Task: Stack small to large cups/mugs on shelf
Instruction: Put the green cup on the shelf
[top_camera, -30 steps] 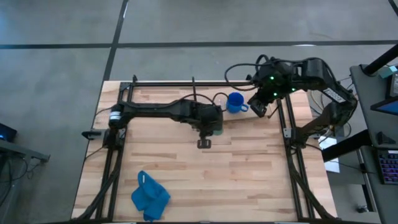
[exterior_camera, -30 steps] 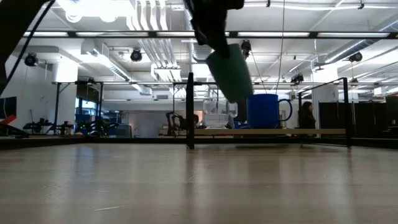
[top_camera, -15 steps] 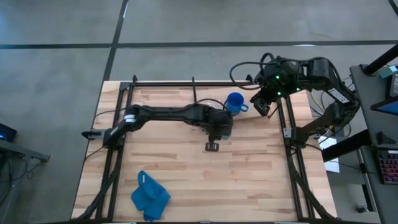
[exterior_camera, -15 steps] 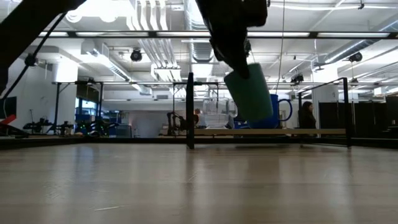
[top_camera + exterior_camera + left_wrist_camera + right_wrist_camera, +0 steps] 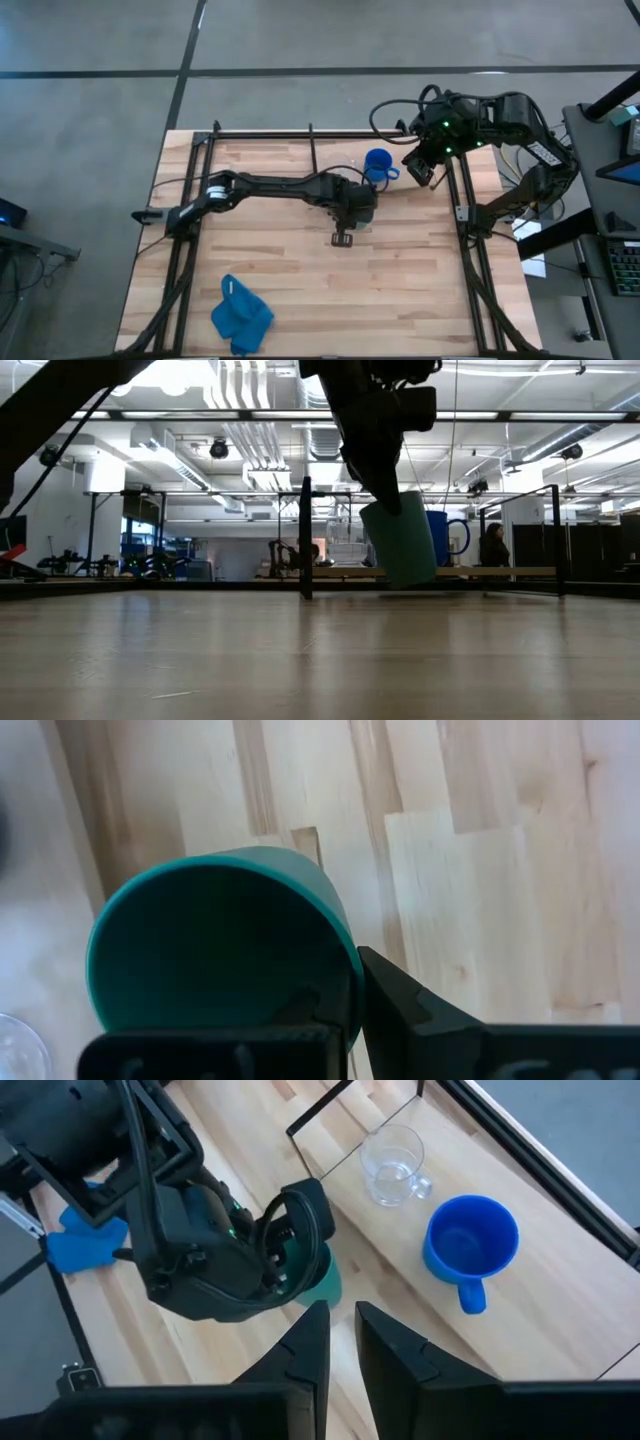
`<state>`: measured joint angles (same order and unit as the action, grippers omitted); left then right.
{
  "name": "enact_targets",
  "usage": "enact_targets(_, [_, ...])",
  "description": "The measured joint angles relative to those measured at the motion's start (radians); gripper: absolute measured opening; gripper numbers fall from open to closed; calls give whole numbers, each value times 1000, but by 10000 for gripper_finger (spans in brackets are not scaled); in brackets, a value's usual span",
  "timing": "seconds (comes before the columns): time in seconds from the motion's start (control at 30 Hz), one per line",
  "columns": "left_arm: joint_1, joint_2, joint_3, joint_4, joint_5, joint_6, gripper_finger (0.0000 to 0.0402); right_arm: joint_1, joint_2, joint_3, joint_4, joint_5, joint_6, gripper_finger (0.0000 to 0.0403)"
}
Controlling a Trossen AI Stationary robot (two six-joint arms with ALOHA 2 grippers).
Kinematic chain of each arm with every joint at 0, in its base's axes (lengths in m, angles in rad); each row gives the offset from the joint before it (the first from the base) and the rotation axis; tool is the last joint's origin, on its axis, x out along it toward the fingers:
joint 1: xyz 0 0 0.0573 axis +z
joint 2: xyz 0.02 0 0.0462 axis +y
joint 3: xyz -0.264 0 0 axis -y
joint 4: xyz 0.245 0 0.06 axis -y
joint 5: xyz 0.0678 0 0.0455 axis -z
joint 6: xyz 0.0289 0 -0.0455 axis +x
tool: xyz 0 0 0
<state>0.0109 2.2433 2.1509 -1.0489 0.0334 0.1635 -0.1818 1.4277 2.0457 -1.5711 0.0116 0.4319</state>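
The dark green handleless cup (image 5: 400,545) hangs tilted under my left gripper (image 5: 385,500), near the table's middle and in front of the shelf (image 5: 500,572). From above, that gripper (image 5: 355,205) covers the cup. The bright blue mug (image 5: 378,163) and the small clear glass cup (image 5: 352,160) stand side by side on the pale shelf board (image 5: 545,1320). My right gripper (image 5: 420,170) hovers to the right of the mug, its fingers (image 5: 385,1345) a sliver apart, touching nothing. My left gripper is shut on the green cup's rim wall (image 5: 345,970), with one finger (image 5: 400,1000) outside the wall and the other apparently inside. The fingers come from above, pointing down. The cup hangs tilted below them; I cannot tell whether its base touches the table.
A crumpled blue cloth (image 5: 240,312) lies near the table's front left corner. Thin black rods (image 5: 311,150) edge the shelf at the far side. A black frame (image 5: 465,215) runs along the table's right side. Bare planks (image 5: 400,290) lie in front of the shelf.
My left gripper has carried the green cup toward the table's right and then down, from well above the shelf board's level to about that level. The cup has stayed tilted in the hold.
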Motion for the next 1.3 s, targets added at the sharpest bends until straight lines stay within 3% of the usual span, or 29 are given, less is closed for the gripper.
enact_targets(1.0, [1,40,-12,21,0,-3,1,0,0,0,0,-1,33,48])
enact_targets(1.3, [2,45,-14,44,-2,-3,43,0,1,0,0,-1,32,48])
